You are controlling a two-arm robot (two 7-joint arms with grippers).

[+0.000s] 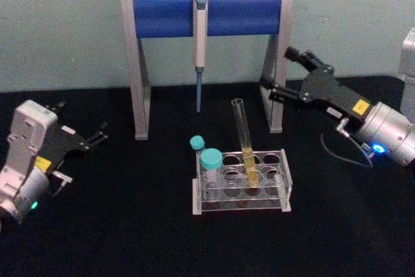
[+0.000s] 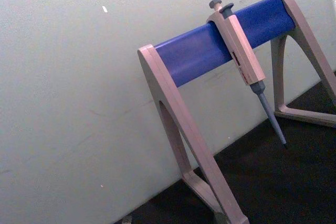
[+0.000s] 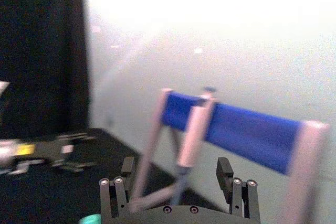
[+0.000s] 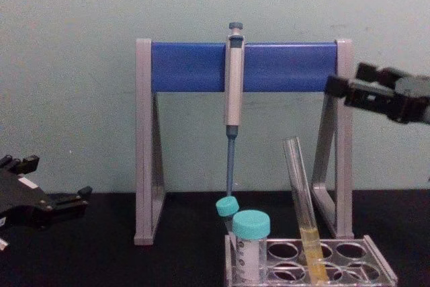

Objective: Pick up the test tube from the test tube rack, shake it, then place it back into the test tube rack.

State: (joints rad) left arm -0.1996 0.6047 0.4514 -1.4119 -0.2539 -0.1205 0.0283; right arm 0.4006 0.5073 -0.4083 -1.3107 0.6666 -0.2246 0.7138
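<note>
nearest us, one test tube rack (image 1: 241, 183) is holding one test tube (image 1: 244, 144) and two teal-capped vials (image 1: 210, 172); at 2 o'clock our right gripper (image 1: 284, 72) is hovering wide open and empty, and at 9 o'clock our left gripper (image 1: 81, 133) is sitting open, empty. our chest view is showing the yellow liquid (image 4: 312, 253).

the right hand (image 3: 178, 195) sits at the near edge of the right wrist view, its two dark fingers (image 3: 114, 195) spread wide apart with nothing between them. beyond the gap stands the pipette stand (image 3: 247, 135), a blue crossbar on pale grey legs, with a grey pipette (image 3: 194, 129) hanging from the bar and pointing down toward the black tabletop (image 3: 47, 192). a pale wall (image 3: 220, 40) rises behind. farther off, low over the tabletop, lies the left hand (image 3: 71, 158), dark and blurred. a small teal shape (image 3: 90, 219) peeks in beside the near fingers.
</note>
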